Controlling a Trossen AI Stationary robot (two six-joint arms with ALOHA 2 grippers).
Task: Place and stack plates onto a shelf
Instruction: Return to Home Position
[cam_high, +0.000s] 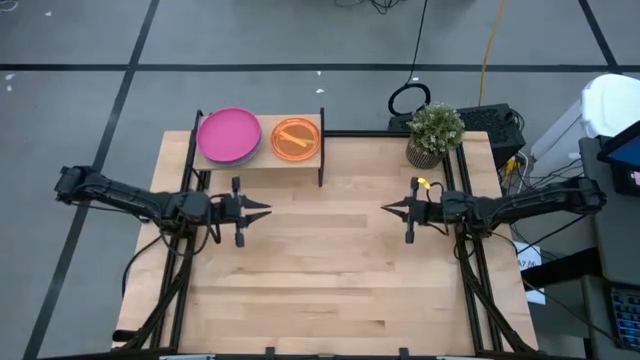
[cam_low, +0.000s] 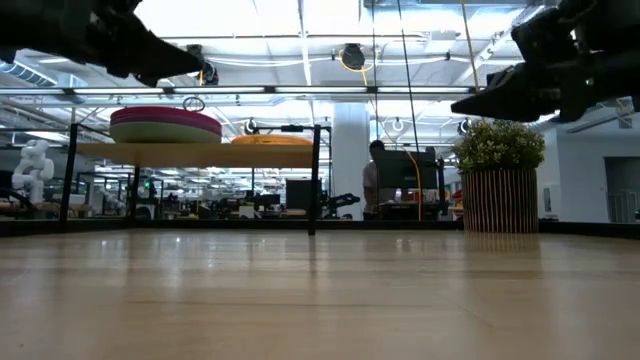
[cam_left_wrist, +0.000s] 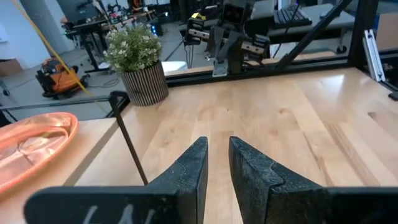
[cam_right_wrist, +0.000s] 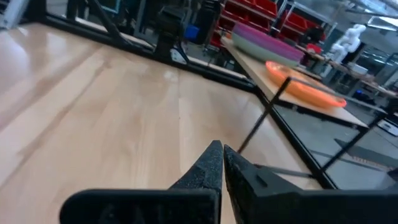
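Observation:
The shelf (cam_high: 262, 158) stands at the table's far left, a light board on thin black legs. A stack of larger plates with a magenta one on top (cam_high: 229, 136) rests on its left half. Smaller orange plates (cam_high: 294, 139) rest on its right half. In the low view the magenta stack (cam_low: 165, 125) shows paler plates underneath, beside the orange stack (cam_low: 272, 140). My left gripper (cam_high: 266, 209) hovers over the table just in front of the shelf, open by a narrow gap (cam_left_wrist: 217, 149). My right gripper (cam_high: 385, 208) hovers at mid-table facing it, shut (cam_right_wrist: 222, 152). Both are empty.
A potted plant (cam_high: 435, 133) stands at the table's far right corner, right of the shelf. Bare wooden tabletop (cam_high: 320, 270) lies between and in front of the two grippers. Black frame rails run along the table's left and right sides.

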